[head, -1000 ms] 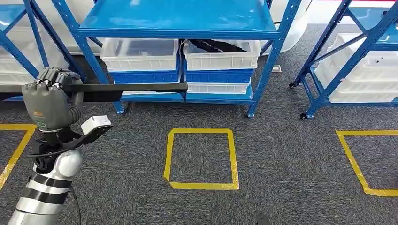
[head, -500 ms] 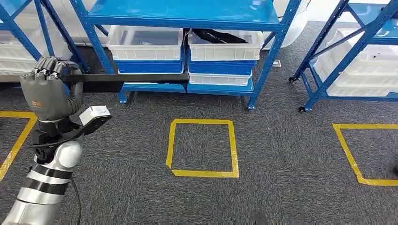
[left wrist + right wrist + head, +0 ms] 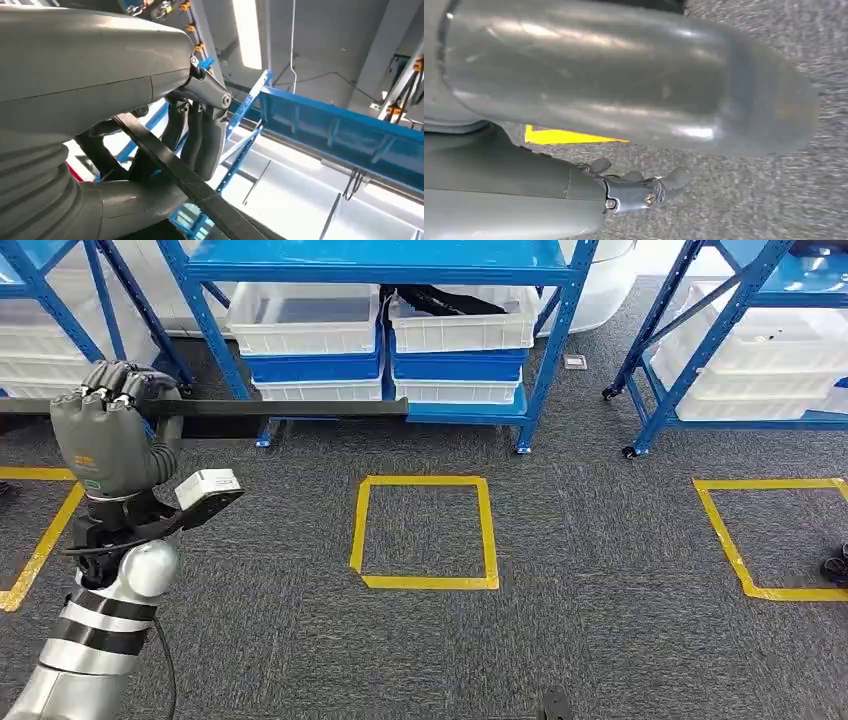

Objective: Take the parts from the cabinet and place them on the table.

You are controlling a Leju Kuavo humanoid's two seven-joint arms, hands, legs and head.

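A long, flat black part lies level in front of the blue cabinet's lower shelf, and my left hand grips it well in from its left end. The left wrist view has the same black strip running across the palm with the dark fingers curled over it. More black parts lie in a white bin on the cabinet. My right hand hangs over the grey carpet with nothing in it, its fingers stretched out.
The blue cabinet carries white and blue bins, one of them at the left. A second blue rack on castors stands at the right. Yellow tape squares mark the carpet. A dark object sits at the right edge.
The whole picture has shifted: the cabinet and tape squares sit higher and further left, so the camera has moved. My left hand still holds the black part level.
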